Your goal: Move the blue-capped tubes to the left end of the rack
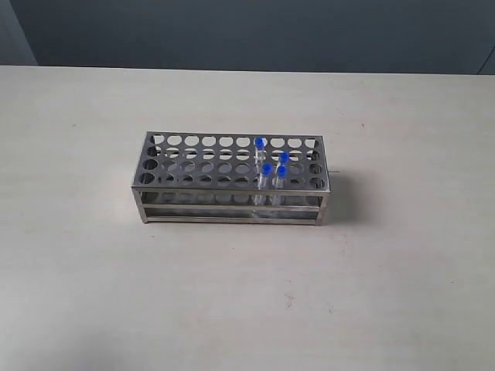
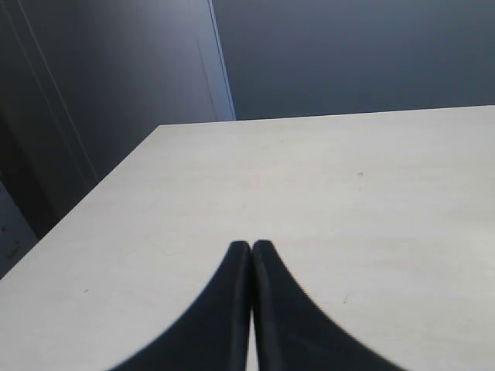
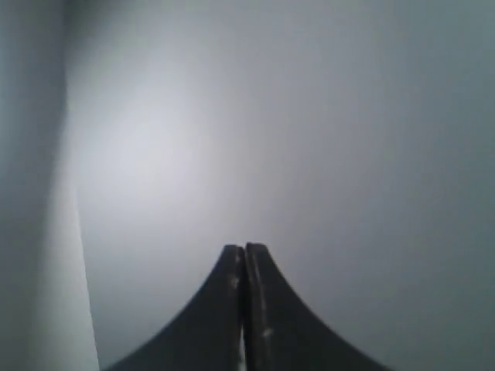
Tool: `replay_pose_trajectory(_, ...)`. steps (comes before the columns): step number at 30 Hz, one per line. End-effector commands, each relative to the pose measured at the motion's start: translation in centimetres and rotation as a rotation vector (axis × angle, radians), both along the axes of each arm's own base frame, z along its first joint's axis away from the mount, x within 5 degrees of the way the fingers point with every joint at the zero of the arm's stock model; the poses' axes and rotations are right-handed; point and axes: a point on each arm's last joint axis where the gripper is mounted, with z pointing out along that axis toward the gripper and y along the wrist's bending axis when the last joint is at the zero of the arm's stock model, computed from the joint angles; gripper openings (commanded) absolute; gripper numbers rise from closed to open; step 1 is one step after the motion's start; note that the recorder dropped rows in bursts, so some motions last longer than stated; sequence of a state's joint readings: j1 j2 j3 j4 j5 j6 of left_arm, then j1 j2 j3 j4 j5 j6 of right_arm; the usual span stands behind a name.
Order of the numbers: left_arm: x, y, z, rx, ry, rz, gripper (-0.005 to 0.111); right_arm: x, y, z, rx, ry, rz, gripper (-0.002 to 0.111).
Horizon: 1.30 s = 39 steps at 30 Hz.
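Observation:
The shiny steel rack [image 1: 186,161] stands in the middle of the pale table in the exterior view. Several blue-capped tubes [image 1: 265,176] stand upright in holes toward its right end, caps sticking up above the top plate. Neither arm shows in the exterior view. In the left wrist view my left gripper [image 2: 251,246] is shut with nothing between its black fingers, above bare tabletop. In the right wrist view my right gripper [image 3: 244,249] is shut and empty, facing a plain grey wall. The rack and tubes appear in neither wrist view.
The pale table [image 1: 85,270] spreads wide on every side of the rack. A dark grey wall [image 1: 247,31] runs behind its far edge. The left wrist view shows a table corner [image 2: 166,127] and a dark panel [image 2: 100,85] beyond it.

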<state>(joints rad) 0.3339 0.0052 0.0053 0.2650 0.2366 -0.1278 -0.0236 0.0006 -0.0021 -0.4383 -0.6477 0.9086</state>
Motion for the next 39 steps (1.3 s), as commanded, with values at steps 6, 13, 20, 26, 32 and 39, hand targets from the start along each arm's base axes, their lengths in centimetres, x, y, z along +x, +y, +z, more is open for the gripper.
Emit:
replay_pose_trajectory(6, 0.0, -0.1, 0.2, 0.003, -0.012, -0.007, 0.001, 0.6, -0.4, -0.7, 0.279, 0.161, 0.146, -0.001)
replay_pose_trajectory(13, 0.0, -0.1, 0.2, 0.003, -0.012, -0.007, 0.001, 0.0, -1.0, 1.9, 0.293, 0.112, 0.084, -0.001)
replay_pose_trajectory(20, 0.0, -0.1, 0.2, 0.003, -0.012, -0.007, 0.001, 2.6, -1.4, 6.3, -0.019, 0.282, -0.197, -0.001)
replay_pose_trajectory(26, 0.0, -0.1, 0.2, 0.003, -0.012, -0.007, 0.001, 7.1, -1.3, 13.7, -0.295, 0.283, -0.308, -0.001)
replay_pose_trajectory(32, 0.0, -0.1, 0.2, 0.003, -0.012, -0.007, 0.001, 12.2, 1.9, 15.1, -0.517, 0.189, 0.008, -0.001)
replay_pose_trajectory(39, 0.0, -0.1, 0.2, 0.003, -0.012, -0.007, 0.001, 15.5, 4.8, 8.0, -0.660, 0.500, 0.172, -0.001)
